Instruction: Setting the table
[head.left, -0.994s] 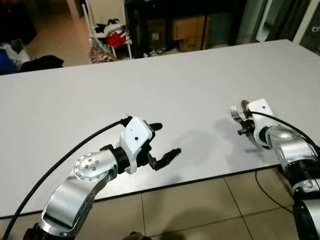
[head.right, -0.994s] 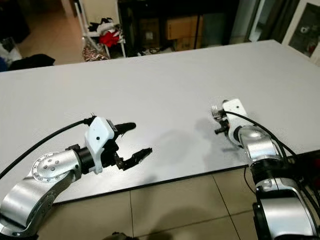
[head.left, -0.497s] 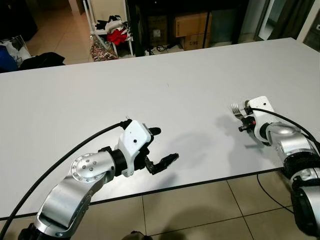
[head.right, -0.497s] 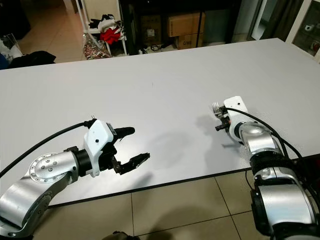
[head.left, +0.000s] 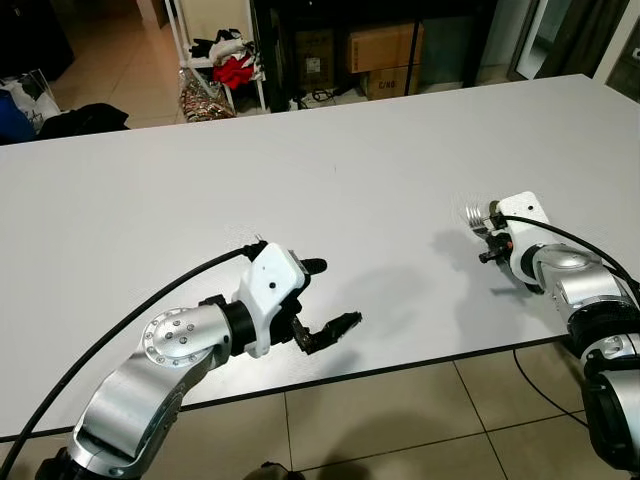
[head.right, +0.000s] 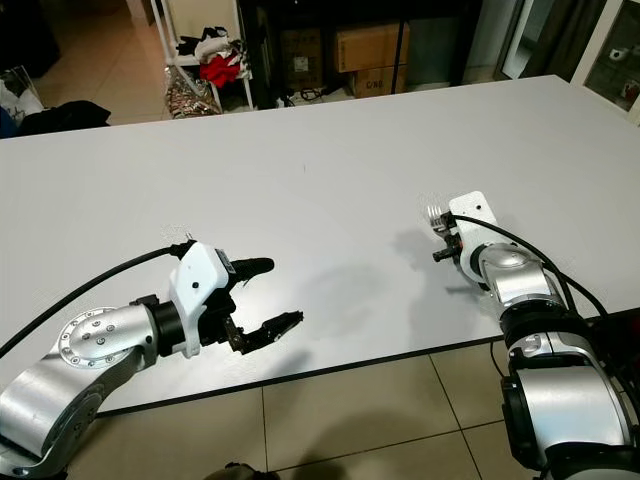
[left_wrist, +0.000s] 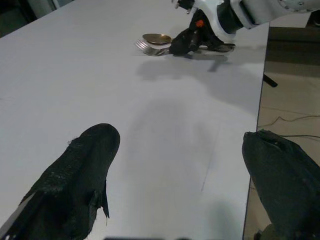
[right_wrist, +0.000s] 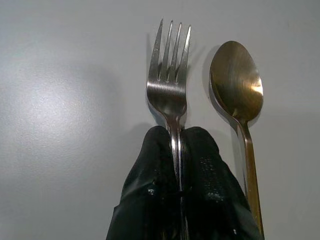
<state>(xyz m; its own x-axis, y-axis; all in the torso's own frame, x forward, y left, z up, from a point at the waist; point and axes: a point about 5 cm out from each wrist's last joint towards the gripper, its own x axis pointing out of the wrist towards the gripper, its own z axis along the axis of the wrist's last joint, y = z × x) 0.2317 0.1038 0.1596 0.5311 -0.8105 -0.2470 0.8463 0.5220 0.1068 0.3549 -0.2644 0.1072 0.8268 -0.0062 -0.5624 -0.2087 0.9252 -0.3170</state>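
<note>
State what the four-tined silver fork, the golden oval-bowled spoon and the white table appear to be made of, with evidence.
Four-tined silver fork: probably stainless steel, with a brushed grey sheen. Golden oval-bowled spoon: metal with a polished gold-toned finish and bright glints. White table: smooth matt surface, possibly laminate; only soft reflections show.

The counter was plain pale grey, unpatterned, with a thin dark edge at six o'clock. The fork was bright silver steel; the spoon just beside it had a warmer, brassy gold tint. The right end effector, closed on the fork's neck, had matte black fingers. The left end effector had the same black fingers on a white housing, with a silver arm behind. The floor was beige tile with dark grout lines. At twelve o'clock lay red cloth and brown cardboard boxes.
</note>
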